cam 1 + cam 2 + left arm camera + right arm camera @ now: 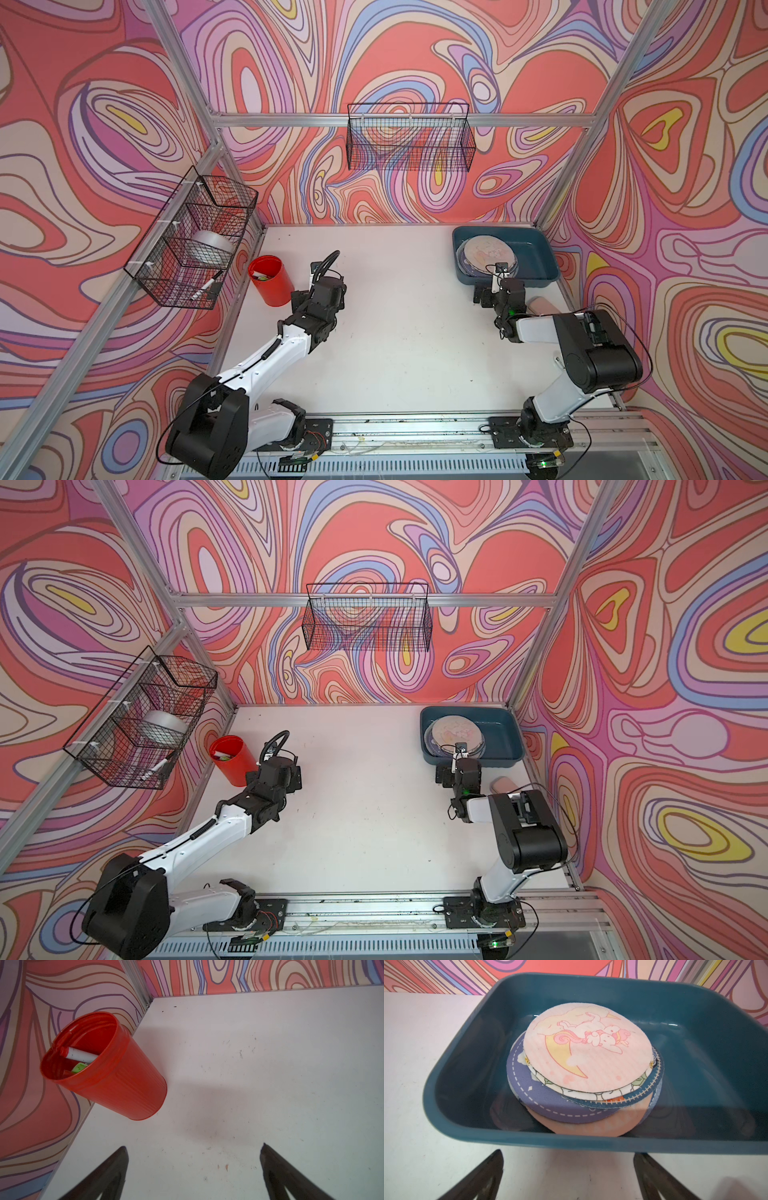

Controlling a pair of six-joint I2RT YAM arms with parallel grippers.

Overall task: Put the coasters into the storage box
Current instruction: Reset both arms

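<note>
The teal storage box (536,249) (505,733) (452,1068) stands at the table's back right. Inside it lies a loose stack of several round coasters (484,253) (453,731) (587,1047). The top one is pink with a unicorn and moon, with blue, white and peach ones under it. My right gripper (495,289) (568,1154) is open and holds nothing, its tips just short of the box's near wall. Beside the red cup, over bare table on the left, my left gripper (316,274) (193,1147) is open too and holds nothing.
A red cup (272,280) (108,1066) holding markers stands by the left wall. Black wire baskets hang on the left wall (195,241) and back wall (409,139). A pale pink flat thing (540,306) lies partly hidden by the right arm.
</note>
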